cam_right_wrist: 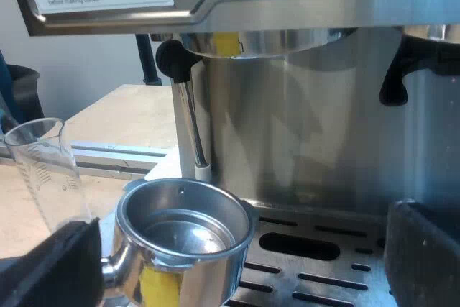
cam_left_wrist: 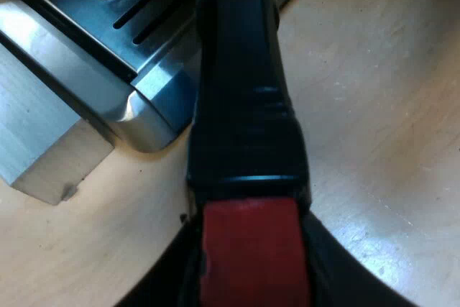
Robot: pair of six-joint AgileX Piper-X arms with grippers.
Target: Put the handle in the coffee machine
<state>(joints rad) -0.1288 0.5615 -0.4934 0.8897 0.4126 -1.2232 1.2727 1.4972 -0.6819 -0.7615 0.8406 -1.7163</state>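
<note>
The holder's dark handle (cam_left_wrist: pixel 244 91) runs away from the camera, and its red end (cam_left_wrist: pixel 251 249) sits between my left gripper's (cam_left_wrist: pixel 251 271) black fingers, which are shut on it. The holder's metal basket (cam_right_wrist: pixel 183 239) is upright and empty, hovering over the espresso machine's drip tray (cam_right_wrist: pixel 323 267), below and short of the round brew head (cam_right_wrist: pixel 266 39). My right gripper (cam_right_wrist: pixel 237 267) is open, its fingers (cam_right_wrist: pixel 50 264) standing wide apart on either side of the basket, not touching it.
A steam wand (cam_right_wrist: pixel 188 116) with a black knob hangs beside the brew head. An empty measuring glass (cam_right_wrist: pixel 47 170) stands on the wooden table (cam_left_wrist: pixel 374 106) by the machine. The drip tray's corner (cam_left_wrist: pixel 144 98) lies under the handle.
</note>
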